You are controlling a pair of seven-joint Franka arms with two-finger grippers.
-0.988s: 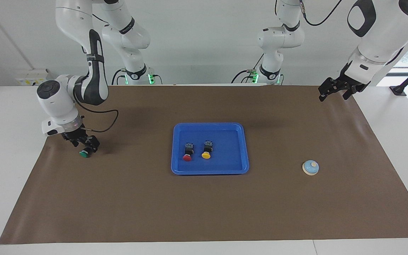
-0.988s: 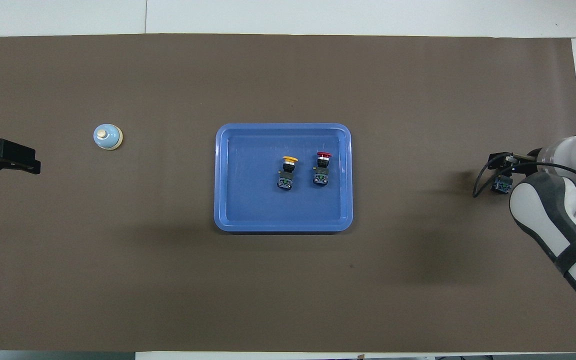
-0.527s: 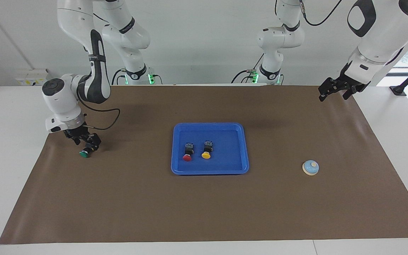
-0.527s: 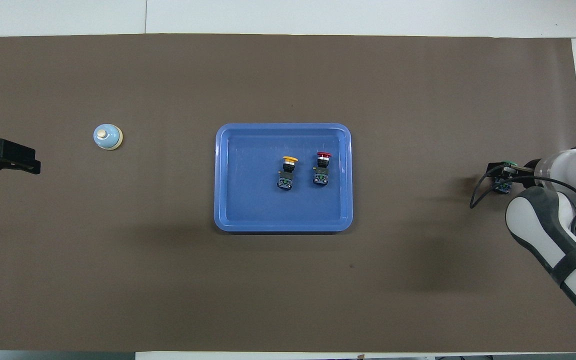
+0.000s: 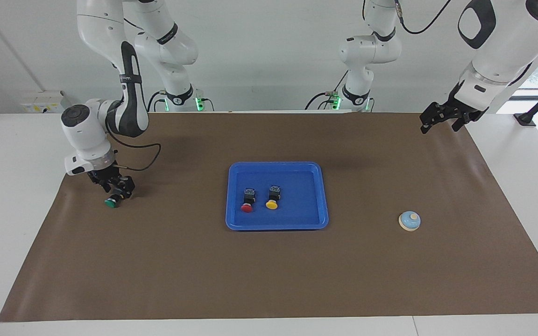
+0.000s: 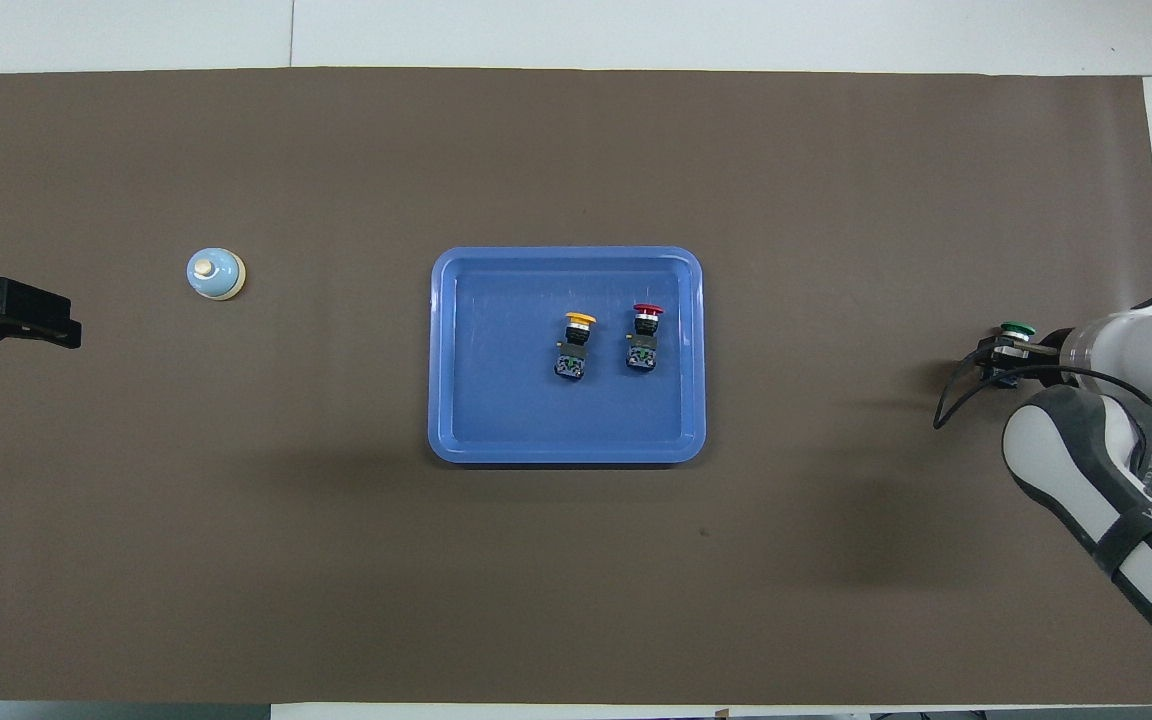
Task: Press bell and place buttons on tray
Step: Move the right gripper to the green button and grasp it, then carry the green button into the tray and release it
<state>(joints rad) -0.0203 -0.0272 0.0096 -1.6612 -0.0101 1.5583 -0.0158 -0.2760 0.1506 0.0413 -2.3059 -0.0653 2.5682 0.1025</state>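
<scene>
The right gripper (image 5: 118, 190) is down on the black blocky body of the green button (image 5: 110, 202) at the right arm's end of the brown mat (image 5: 269, 270), but its fingers are too hidden to tell whether they grasp it. The red button (image 5: 247, 207) and yellow button (image 5: 272, 204) (round mushroom caps) lie side by side in the shallow, round-cornered blue tray (image 5: 277, 225), and the domed bell (image 5: 409, 220) sits toward the left arm's end. The left gripper (image 5: 439, 120) waits over the mat's left edge, fingers spread, cut off by the overhead view's edge.

Right claw (image 5: 116, 189) low at the mat, wrist bent down; left claw (image 5: 442, 120) raised, open.
</scene>
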